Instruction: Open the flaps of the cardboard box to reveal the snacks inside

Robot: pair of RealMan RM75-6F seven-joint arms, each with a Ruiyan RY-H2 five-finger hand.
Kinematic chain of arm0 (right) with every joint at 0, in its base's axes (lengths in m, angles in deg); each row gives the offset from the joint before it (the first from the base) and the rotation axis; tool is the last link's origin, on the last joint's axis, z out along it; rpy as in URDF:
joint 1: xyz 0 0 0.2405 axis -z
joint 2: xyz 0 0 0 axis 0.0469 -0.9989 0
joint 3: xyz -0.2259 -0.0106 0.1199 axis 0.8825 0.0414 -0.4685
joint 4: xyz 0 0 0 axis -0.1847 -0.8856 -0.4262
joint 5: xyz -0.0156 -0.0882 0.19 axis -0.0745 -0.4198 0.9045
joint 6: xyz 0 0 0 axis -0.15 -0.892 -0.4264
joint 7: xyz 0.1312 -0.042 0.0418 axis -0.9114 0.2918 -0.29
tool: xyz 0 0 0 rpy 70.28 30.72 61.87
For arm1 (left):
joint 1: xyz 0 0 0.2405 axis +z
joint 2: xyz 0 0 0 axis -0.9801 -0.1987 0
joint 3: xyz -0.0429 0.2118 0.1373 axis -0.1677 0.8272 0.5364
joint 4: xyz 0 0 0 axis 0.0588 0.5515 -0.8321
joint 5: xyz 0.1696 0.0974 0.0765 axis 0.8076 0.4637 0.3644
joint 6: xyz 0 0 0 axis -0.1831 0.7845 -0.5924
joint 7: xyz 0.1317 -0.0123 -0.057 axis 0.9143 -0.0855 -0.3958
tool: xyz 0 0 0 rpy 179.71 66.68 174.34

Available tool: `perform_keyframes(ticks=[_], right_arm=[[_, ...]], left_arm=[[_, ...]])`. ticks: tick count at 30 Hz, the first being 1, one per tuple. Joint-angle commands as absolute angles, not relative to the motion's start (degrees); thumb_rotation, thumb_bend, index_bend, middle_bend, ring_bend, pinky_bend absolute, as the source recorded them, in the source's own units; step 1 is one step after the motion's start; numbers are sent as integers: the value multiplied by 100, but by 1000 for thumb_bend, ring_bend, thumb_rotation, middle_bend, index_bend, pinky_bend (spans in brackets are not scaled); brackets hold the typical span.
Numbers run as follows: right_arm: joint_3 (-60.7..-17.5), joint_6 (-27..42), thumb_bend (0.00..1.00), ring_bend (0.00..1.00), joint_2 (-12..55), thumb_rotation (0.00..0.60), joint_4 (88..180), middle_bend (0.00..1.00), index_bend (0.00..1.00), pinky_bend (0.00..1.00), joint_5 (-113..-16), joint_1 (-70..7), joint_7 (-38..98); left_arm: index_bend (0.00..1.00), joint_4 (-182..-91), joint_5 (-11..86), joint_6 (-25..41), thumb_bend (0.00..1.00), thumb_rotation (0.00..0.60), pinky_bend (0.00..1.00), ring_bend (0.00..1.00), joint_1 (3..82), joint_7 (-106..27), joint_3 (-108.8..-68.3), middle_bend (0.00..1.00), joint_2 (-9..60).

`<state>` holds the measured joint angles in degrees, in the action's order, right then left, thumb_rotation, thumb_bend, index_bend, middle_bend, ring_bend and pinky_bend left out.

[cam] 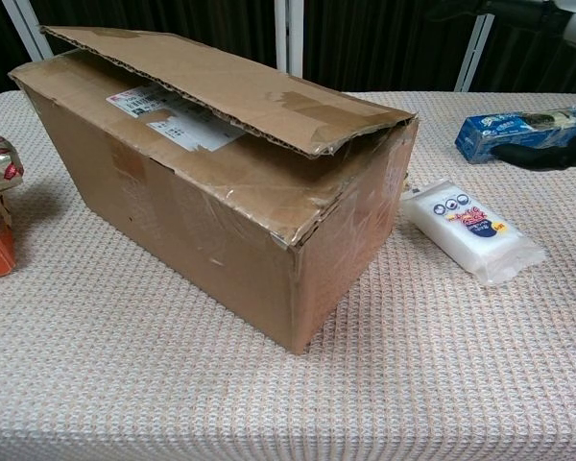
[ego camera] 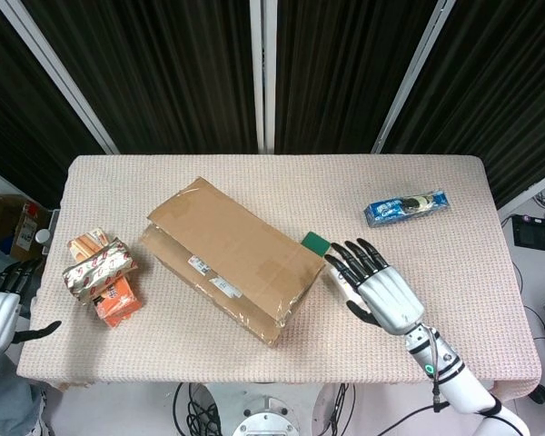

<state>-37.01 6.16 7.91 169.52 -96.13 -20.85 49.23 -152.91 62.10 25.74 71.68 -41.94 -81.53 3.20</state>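
Observation:
The brown cardboard box (ego camera: pixel 227 259) lies diagonally at the table's middle. Its long top flap (cam: pixel 221 82) is folded over the top and stands slightly lifted along its front edge; nothing inside shows. My right hand (ego camera: pixel 377 286) hovers just right of the box's right end, fingers spread and empty, pointing towards the far side. It covers the white packet in the head view. In the chest view only some dark and pale parts of that hand (cam: pixel 555 152) show at the upper right. My left hand (ego camera: pixel 0 313) stays off the table's left edge, fingers apart, holding nothing.
A white snack packet (cam: pixel 470 229) lies right of the box and a green item (ego camera: pixel 316 242) sits against the box's far right corner. A blue biscuit packet (ego camera: pixel 406 207) is at the back right. Several snack packs (ego camera: pixel 100 272) are piled at the left.

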Motion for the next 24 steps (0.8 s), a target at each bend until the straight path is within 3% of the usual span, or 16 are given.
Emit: perform_keyframes(ticks=[1, 24], right_arm=[[-3755, 750, 203, 0, 1023, 600, 17010, 0, 0, 0, -9496, -2240, 5080], [-3939, 953, 208, 0, 2128, 600, 16627, 0, 0, 0, -9090, -2986, 5370]], left_arm=[[72, -15280, 6208, 2575, 26, 491, 206, 98, 7166, -4207, -8158, 102, 317], [72, -15230, 6418, 2483, 27, 488, 206, 98, 7101, -4402, -8067, 102, 205]])
